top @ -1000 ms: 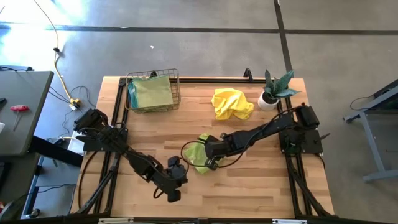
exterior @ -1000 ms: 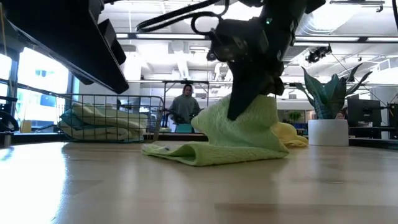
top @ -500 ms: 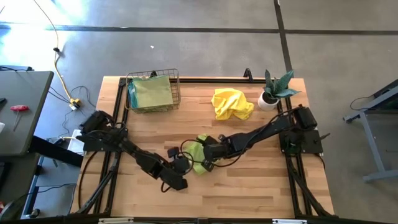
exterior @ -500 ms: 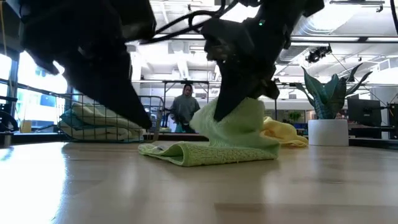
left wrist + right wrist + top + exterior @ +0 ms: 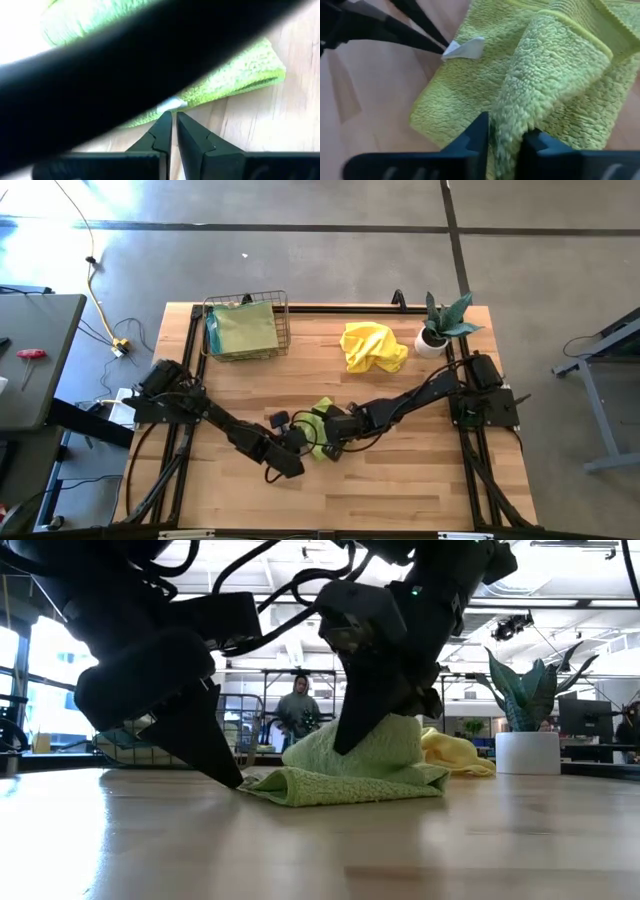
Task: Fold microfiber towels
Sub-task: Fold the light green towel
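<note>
A lime green towel (image 5: 320, 428) lies bunched at the table's middle, with a white tag (image 5: 465, 48) at its edge. My right gripper (image 5: 506, 137) is shut on a raised fold of it. My left gripper (image 5: 173, 116) stands low at the towel's left side, its fingers shut, tips at the tag. A yellow towel (image 5: 372, 346) lies crumpled at the far right. Folded pale green and teal towels lie in the wire basket (image 5: 245, 328) at the far left. My left gripper's fingertips (image 5: 439, 46) meet the white tag at the towel's edge (image 5: 171, 104), slanting down from the table's left; they touch the table there (image 5: 232, 780). Whether the tag is between them, I cannot tell. My right gripper pinches a raised fold of the lime towel (image 5: 520, 107) between its two fingers, from above and the table's right. The fold stands up off the table, and the rest of the towel (image 5: 340, 785) lies on the wood.
A potted plant (image 5: 440, 325) stands at the far right corner, beside the yellow towel. The wire basket stands at the far left. Bare wood lies along the near edge (image 5: 400, 500). A person (image 5: 298, 712) stands in the room beyond the table.
My left gripper has moved from near the front edge toward the lime towel and come down until its tips are at the tag. My right gripper has carried the fold a little toward the table's left, and the towel has bunched up shorter.
</note>
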Robot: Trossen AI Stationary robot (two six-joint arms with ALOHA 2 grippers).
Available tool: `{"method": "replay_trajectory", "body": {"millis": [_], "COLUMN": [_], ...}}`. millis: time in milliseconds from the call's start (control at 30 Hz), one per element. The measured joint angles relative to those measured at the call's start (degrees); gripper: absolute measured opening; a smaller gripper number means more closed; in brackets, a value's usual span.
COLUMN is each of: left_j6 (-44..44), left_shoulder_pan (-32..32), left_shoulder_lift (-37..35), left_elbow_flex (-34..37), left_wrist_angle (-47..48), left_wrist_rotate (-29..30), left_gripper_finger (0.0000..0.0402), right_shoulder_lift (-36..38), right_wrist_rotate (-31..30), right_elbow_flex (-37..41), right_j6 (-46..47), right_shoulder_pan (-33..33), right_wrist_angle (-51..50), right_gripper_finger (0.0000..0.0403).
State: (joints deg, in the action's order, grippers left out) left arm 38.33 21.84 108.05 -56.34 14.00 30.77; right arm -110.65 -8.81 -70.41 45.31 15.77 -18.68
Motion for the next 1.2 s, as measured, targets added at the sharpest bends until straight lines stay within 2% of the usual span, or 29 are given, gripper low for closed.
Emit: {"method": "replay_trajectory", "body": {"millis": [200, 367, 533, 667, 833, 933, 1033, 1200], "left_j6": [0.0, 0.1, 0.4, 0.5, 1.2, 1.5, -0.1, -7.7], "left_shoulder_pan": [0.0, 0.0, 0.1, 0.7, 2.6, 3.7, 4.2, 2.9], "left_shoulder_lift": [0.0, 0.0, 0.0, 0.0, -1.2, -2.6, -4.4, -4.4], "left_elbow_flex": [0.0, 0.0, 0.0, 0.0, 0.0, 0.0, 0.0, 0.0], "left_wrist_angle": [-0.1, -0.1, -0.2, -0.3, -0.9, -1.7, -4.6, -16.8], "left_wrist_rotate": [-0.1, -0.1, -0.3, -1.5, -4.1, -4.4, -4.0, -0.7], "left_gripper_finger": [0.0019, 0.0019, 0.0019, 0.0019, 0.0019, 0.0019, 0.0019, 0.0019], "right_shoulder_lift": [0.2, 1.9, 3.4, 4.7, 4.9, 3.9, 3.8, 3.5], "right_wrist_rotate": [2.4, 3.3, 2.0, 1.7, -4.7, -5.1, -6.4, -8.2], "right_elbow_flex": [0.0, 0.0, 0.0, 0.0, 0.0, 0.1, 0.1, 0.0], "right_j6": [-0.8, -1.9, -3.3, -4.0, -3.8, -4.4, -4.9, -6.0], "right_shoulder_pan": [0.0, 0.0, 0.0, 0.0, 0.0, 0.0, 0.1, 1.0], "right_wrist_angle": [1.1, 2.3, 1.6, -3.5, -11.8, -14.7, -15.5, -15.7], "right_gripper_finger": [0.0125, 0.0159, 0.0164, 0.0165, 0.0165, 0.0165, 0.0165, 0.0165]}}
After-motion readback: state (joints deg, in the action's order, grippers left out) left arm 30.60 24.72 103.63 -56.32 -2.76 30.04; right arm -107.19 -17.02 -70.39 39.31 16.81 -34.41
